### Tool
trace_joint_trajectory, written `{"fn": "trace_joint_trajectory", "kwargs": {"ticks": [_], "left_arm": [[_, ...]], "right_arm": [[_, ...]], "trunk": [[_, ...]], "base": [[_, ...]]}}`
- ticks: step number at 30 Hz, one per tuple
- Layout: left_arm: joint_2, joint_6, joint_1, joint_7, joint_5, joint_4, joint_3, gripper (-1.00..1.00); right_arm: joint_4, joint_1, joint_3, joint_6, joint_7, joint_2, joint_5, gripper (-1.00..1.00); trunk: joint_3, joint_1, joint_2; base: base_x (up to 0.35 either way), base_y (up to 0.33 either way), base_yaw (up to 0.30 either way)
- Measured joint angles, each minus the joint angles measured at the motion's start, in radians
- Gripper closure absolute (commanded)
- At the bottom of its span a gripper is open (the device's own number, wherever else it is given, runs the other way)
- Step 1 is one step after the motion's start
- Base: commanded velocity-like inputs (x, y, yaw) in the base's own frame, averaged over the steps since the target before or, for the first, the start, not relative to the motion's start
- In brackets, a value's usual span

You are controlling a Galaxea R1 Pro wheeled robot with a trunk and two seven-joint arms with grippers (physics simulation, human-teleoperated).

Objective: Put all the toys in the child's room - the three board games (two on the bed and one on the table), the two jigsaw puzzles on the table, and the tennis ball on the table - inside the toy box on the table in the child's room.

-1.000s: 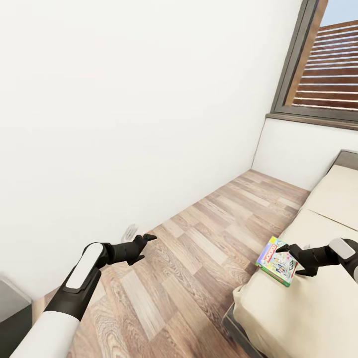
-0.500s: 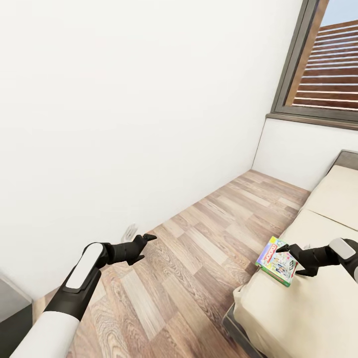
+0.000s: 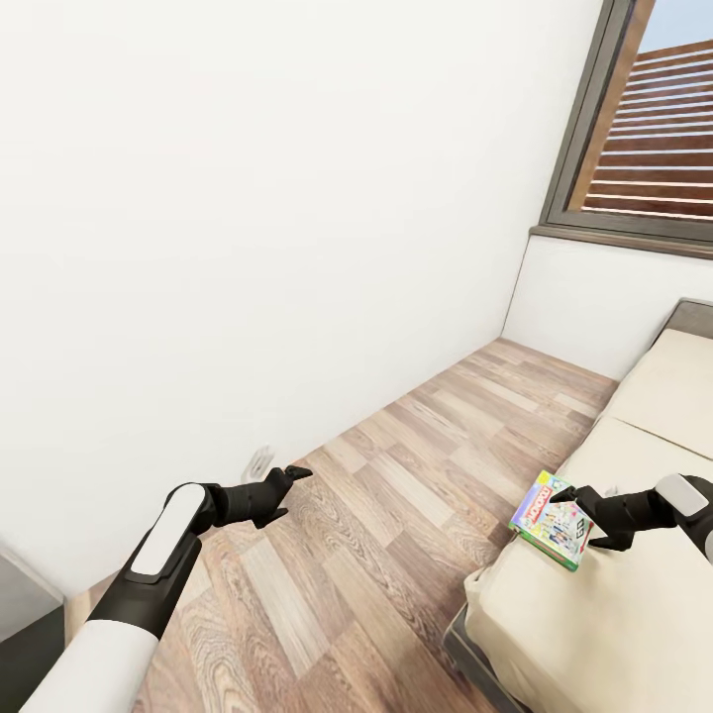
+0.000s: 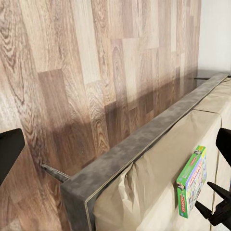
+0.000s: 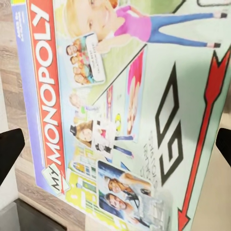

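Nothing has moved since the earlier frame: my right claw hangs wide over the green-edged board game at the bed's floor-side edge, so I should straddle its edges squarely before closing.

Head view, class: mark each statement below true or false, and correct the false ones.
1. A board game lies on the bed. True.
2. The game sits near the bed's edge by the floor. True.
3. The left hand holds the game. False: it hangs open over the floor, holding nothing.
4. The game's lid reads SKIP BO. False: the right wrist view shows MONOPOLY.
5. The right hand is at the game, fingers spread. True.
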Motion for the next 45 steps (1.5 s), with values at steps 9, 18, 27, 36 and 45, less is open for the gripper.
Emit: {"fn": "trace_joint_trajectory", "kwargs": {"ticks": [9, 18, 27, 36, 45], "left_arm": [[0.0, 0.0, 0.0, 0.0, 0.0, 0.0, 0.0, -1.0], [0.0, 0.0, 0.0, 0.0, 0.0, 0.0, 0.0, -1.0], [0.0, 0.0, 0.0, 0.0, 0.0, 0.0, 0.0, -1.0], [0.0, 0.0, 0.0, 0.0, 0.0, 0.0, 0.0, -1.0], [0.0, 0.0, 0.0, 0.0, 0.0, 0.0, 0.0, -1.0]], "right_arm": [[0.0, 0.0, 0.0, 0.0, 0.0, 0.0, 0.0, -1.0], [0.0, 0.0, 0.0, 0.0, 0.0, 0.0, 0.0, -1.0], [0.0, 0.0, 0.0, 0.0, 0.0, -0.001, 0.0, -1.0], [0.0, 0.0, 0.0, 0.0, 0.0, 0.0, 0.0, -1.0], [0.0, 0.0, 0.0, 0.0, 0.0, 0.0, 0.0, -1.0]], "trunk": [[0.0, 0.0, 0.0], [0.0, 0.0, 0.0], [0.0, 0.0, 0.0], [0.0, 0.0, 0.0], [0.0, 0.0, 0.0]], "base": [[0.0, 0.0, 0.001], [0.0, 0.0, 0.047], [0.0, 0.0, 0.019], [0.0, 0.0, 0.005], [0.0, 0.0, 0.001]]}}
